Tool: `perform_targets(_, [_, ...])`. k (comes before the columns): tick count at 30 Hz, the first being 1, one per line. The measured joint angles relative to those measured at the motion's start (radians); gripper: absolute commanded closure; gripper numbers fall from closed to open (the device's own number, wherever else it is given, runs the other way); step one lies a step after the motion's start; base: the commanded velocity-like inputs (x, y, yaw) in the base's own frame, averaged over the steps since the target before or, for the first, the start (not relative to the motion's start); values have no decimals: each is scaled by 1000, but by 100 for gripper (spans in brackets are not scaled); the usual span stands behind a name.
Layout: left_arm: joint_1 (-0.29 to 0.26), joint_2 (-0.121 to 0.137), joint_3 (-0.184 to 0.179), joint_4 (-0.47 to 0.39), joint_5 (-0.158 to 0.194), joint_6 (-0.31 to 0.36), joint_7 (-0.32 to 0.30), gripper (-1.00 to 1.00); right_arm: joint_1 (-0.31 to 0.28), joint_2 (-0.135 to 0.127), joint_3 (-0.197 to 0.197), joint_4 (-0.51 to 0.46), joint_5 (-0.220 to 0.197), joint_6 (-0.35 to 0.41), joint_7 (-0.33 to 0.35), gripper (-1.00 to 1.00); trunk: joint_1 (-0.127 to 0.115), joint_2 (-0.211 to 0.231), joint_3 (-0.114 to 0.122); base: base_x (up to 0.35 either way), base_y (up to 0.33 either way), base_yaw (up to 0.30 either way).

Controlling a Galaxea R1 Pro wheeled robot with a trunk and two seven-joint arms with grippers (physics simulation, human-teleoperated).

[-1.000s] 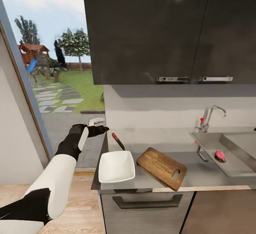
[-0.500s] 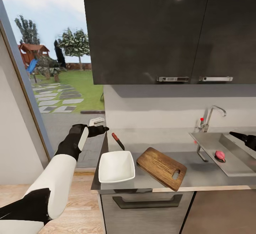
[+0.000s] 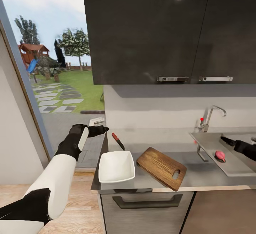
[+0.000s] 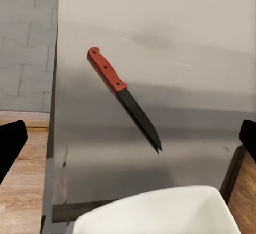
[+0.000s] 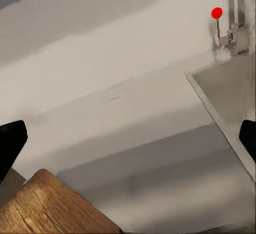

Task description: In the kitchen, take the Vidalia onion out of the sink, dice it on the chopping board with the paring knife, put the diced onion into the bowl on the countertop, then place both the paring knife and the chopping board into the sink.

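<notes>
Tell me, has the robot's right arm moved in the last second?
Yes. The right end effector has come in from the right over the sink, toward the tap.

Dark wall cabinets (image 3: 167, 28), garden window (image 3: 49, 60)

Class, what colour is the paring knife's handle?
Orange-red, with dark rivets; the paring knife shows best in the left wrist view.

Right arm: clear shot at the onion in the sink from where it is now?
Probably yes. The right gripper hangs over the sink, just beyond the onion, which lies uncovered on the basin floor. The tap stands further back, out of the way.
</notes>
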Motion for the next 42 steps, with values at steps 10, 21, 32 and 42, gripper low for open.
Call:
perform_targets(10, [0, 0, 0, 2, 0, 0, 0, -100, 1, 1, 151, -39, 207, -75, 242, -100, 0, 0, 0, 0, 0, 0])
perform_targets(21, [0, -1, -2, 2, 0, 0, 0, -100, 1, 10, 167, -41, 341, -75, 244, -100, 0, 0, 0, 0, 0, 0])
perform_targets(32, [0, -6, -3, 2, 0, 0, 0, -100, 0, 81, 230, -41, 440, -74, 234, -100, 0, 0, 0, 0, 0, 0])
perform_targets(42, [0, -8, -3, 2, -1, 0, 0, -100, 0, 126, 230, -41, 446, -73, 90, -100, 0, 0, 0, 0, 24, 0])
